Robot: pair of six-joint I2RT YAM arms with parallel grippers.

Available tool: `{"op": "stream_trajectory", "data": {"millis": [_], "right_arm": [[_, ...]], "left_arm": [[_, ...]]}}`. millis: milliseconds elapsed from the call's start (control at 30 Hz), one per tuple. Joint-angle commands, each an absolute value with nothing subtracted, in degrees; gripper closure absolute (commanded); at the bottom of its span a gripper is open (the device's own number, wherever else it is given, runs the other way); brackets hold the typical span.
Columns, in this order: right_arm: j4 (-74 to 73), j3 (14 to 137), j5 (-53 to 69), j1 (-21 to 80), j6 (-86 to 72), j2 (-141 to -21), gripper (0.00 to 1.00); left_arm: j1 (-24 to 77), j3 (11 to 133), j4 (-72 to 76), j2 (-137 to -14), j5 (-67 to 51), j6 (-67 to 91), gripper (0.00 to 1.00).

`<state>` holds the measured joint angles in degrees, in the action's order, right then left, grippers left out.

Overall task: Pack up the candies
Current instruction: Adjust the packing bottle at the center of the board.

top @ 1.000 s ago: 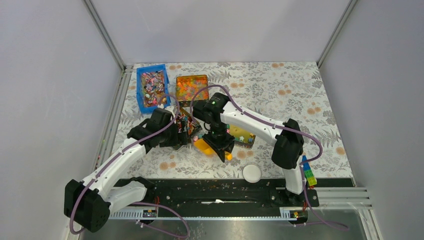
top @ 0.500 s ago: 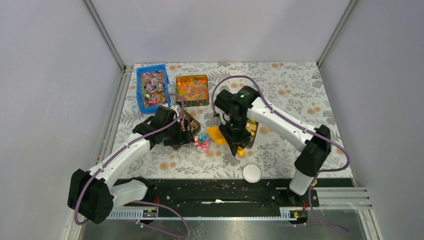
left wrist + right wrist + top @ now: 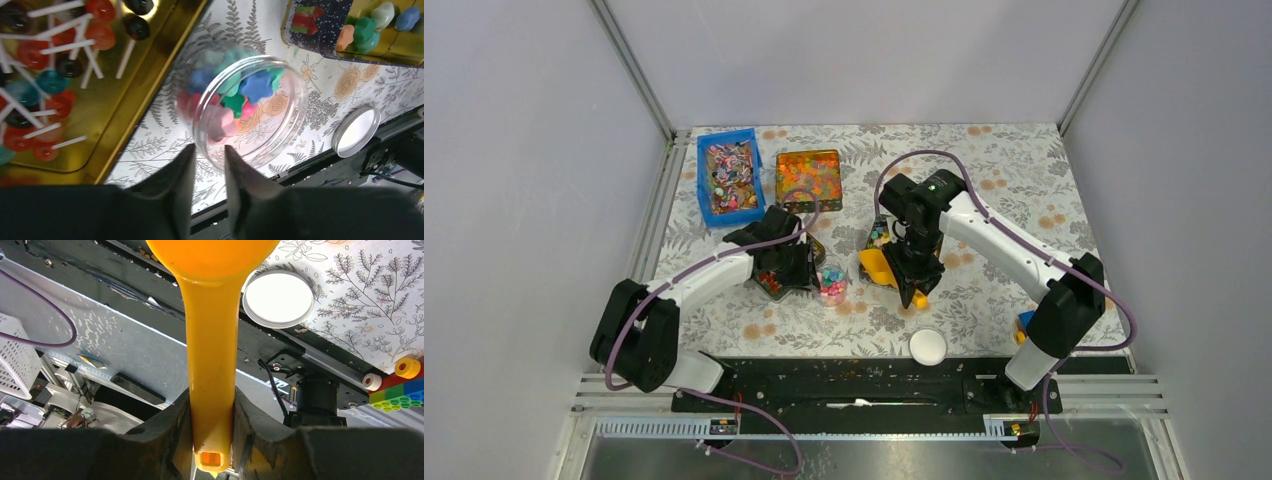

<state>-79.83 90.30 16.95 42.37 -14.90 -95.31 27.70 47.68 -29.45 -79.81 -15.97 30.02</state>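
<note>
Warily: my right jaws clench orange plastic scoop [image 3: 210,340]; left jaws at clear round jar [image 3: 280,125] rim, grasp unclear; slip spills pastel star candies [image 3: 255,86].

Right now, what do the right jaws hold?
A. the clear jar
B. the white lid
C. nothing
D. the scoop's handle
D: in the right wrist view the right jaws are shut on the handle of the orange scoop, while the lid lies apart, untouched.
</note>
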Motion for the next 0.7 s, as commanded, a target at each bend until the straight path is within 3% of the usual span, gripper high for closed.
{"op": "stream_trajectory", "data": {"millis": [0, 100, 333, 400, 533, 667], "right_arm": [[-80.0, 90.3, 17.7, 41.9, -14.7, -92.5, 1.00], [-80.0, 90.2, 17.4, 41.7, -14.5, -92.4, 1.00], [-79.6, 90.1, 16.9, 41.5, -14.3, -92.5, 1.00], [-79.3, 90.0, 16.8, 41.4, -14.5, -92.5, 1.00], [-78.3, 89.5, 16.4, 41.0, -14.6, -92.3, 1.00], [-76.4, 87.5, 15.8, 40.0, -15.1, -91.1, 1.00]], "left_arm": [[30.8, 51.6, -28.4, -81.0, -15.7, 28.4, 0.82], [33.2, 52.9, -29.8, -80.8, -13.1, 27.3, 0.95], [35.3, 54.1, -32.1, -79.4, -7.1, 25.7, 0.96], [35.5, 54.4, -32.8, -79.1, -6.0, 25.2, 0.86], [35.5, 54.7, -33.7, -77.9, -4.0, 24.9, 0.53], [35.6, 54.5, -33.6, -76.2, -3.4, 25.2, 0.43]]}}
